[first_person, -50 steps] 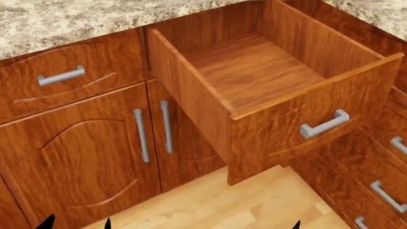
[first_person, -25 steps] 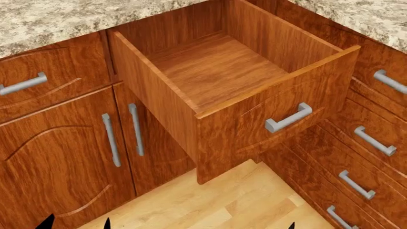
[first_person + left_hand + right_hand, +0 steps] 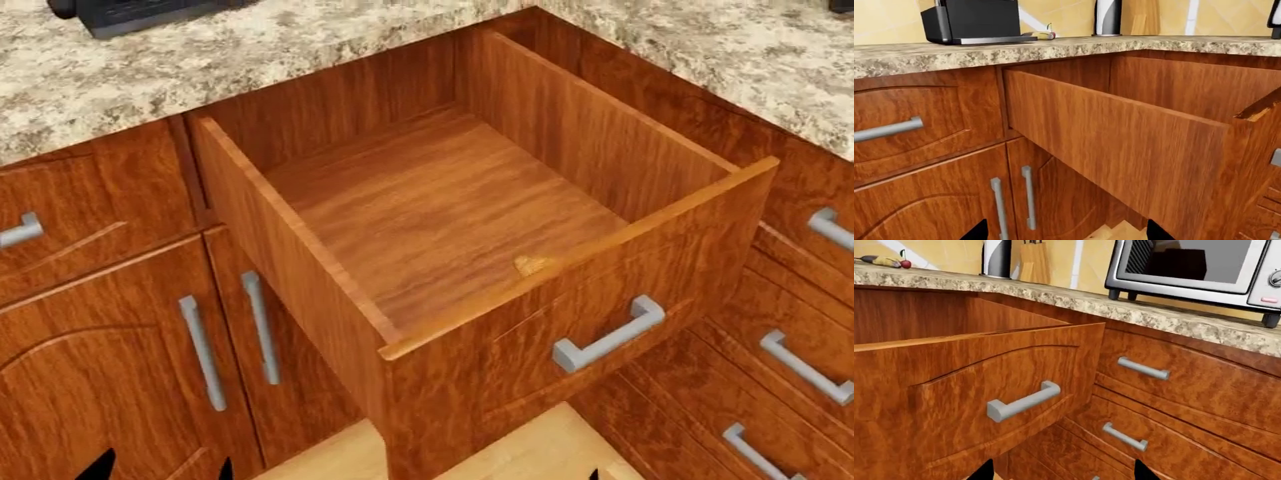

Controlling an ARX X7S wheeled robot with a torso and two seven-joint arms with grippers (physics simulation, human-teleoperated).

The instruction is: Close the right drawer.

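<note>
Under the speckled counter point(image 3: 307, 45), at the inside corner of the cabinet run, the right drawer point(image 3: 441, 210) stands pulled far out, its wooden box bare inside but for a small yellow object near the front. Its front panel stands beside the stack of narrower drawer fronts point(image 3: 1187, 390) on the adjoining run. Beside its other wall are two arched cabinet doors point(image 3: 120, 370) with vertical silver handles. A brushed-silver bar handle point(image 3: 607, 335) sits across the drawer's front. Only dark fingertip points show at the picture edges: the left end effector point(image 3: 1062, 232) and right end effector point(image 3: 1062, 471) look spread apart and grasp nothing, though so little shows that this is uncertain.
</note>
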